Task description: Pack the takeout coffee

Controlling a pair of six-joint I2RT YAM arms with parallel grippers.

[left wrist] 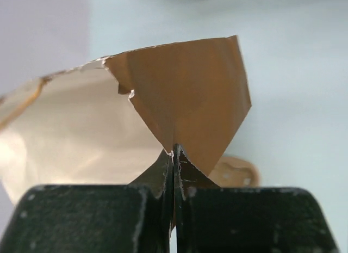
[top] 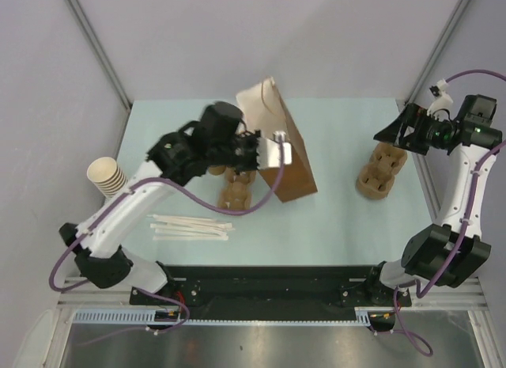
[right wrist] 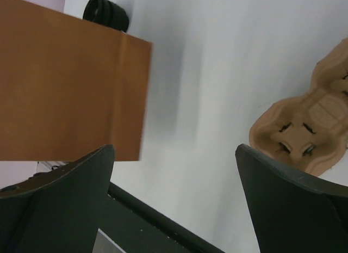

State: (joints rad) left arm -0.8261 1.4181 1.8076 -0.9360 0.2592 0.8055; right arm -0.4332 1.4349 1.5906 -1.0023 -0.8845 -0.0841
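The takeout coffee cups are in view in the top external view. A brown paper bag (top: 286, 168) is held above the table's middle, its mouth pale inside. My left gripper (top: 261, 151) is shut on the bag's top edge. In the left wrist view the jaws (left wrist: 174, 158) pinch a brown paper flap (left wrist: 190, 95). My right gripper (top: 390, 135) is open and empty, held above the table at the right. In the right wrist view its fingers (right wrist: 174, 171) stand wide apart, with the bag's side (right wrist: 65, 84) on the left.
A moulded pulp cup carrier (top: 378, 172) lies under the right gripper and also shows in the right wrist view (right wrist: 307, 128). A second carrier (top: 236, 191) lies left of the bag. Stacked cream cups (top: 106, 176) stand far left. Wrapped sticks (top: 191, 227) lie near front. Black lids (right wrist: 106, 12) sit behind the bag.
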